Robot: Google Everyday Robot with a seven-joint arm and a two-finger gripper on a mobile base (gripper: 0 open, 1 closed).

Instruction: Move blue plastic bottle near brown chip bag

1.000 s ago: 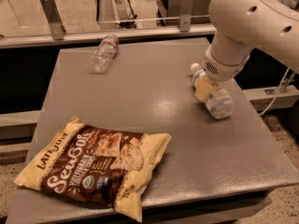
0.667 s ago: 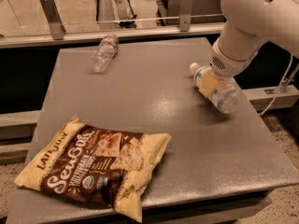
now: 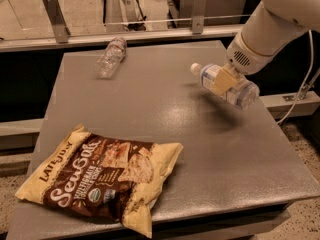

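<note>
The blue plastic bottle (image 3: 225, 85), translucent with a pale label and white cap, is held lying sideways in the air above the right part of the grey table (image 3: 165, 109), its cap pointing left. My gripper (image 3: 223, 80) is shut on its middle, with a tan finger pad across the label. The brown chip bag (image 3: 100, 176), cream-yellow and dark brown with "Sea Salt" script, lies flat at the table's front left corner, well apart from the bottle.
A smaller clear bottle (image 3: 111, 57) with a reddish band lies on its side at the table's back left. A metal rail with brackets (image 3: 55, 16) runs behind the table. A cable (image 3: 300, 91) hangs at the right.
The gripper has lifted the blue bottle off the table surface and carried it a little up. The chip bag and clear bottle have not moved.
</note>
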